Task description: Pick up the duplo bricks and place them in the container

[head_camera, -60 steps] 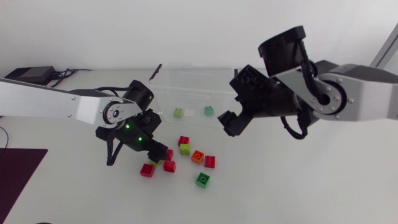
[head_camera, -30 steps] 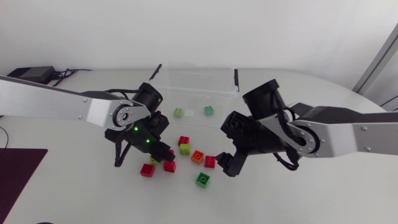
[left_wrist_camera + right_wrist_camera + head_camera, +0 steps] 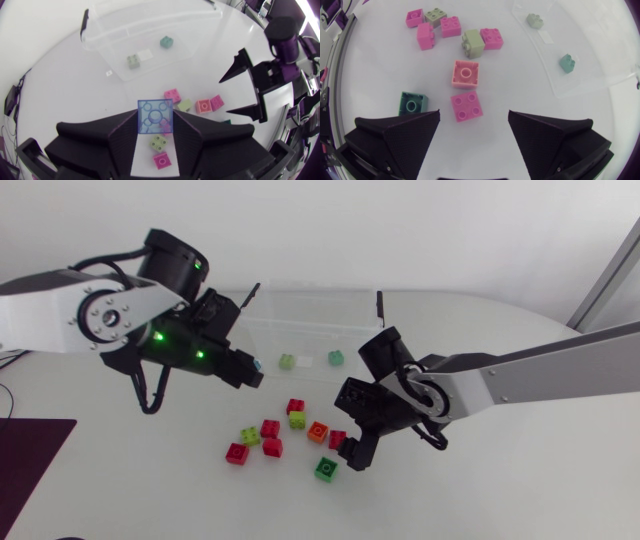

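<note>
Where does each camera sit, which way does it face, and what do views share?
Head view: fixed above the table, looking down on the clear plastic container, loose bricks, left arm and right arm.
Left wrist view: on the left arm, looking down past the left claw, shut on a translucent blue brick; the right claw shows ahead.
Right wrist view: on the right arm, facing down on the loose bricks, the right claw open in front.
Shared: all three show the teal brick inside the container.

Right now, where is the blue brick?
The blue brick is clamped in the left gripper, left of centre in the head view, beside the front left corner of the clear container.
</note>
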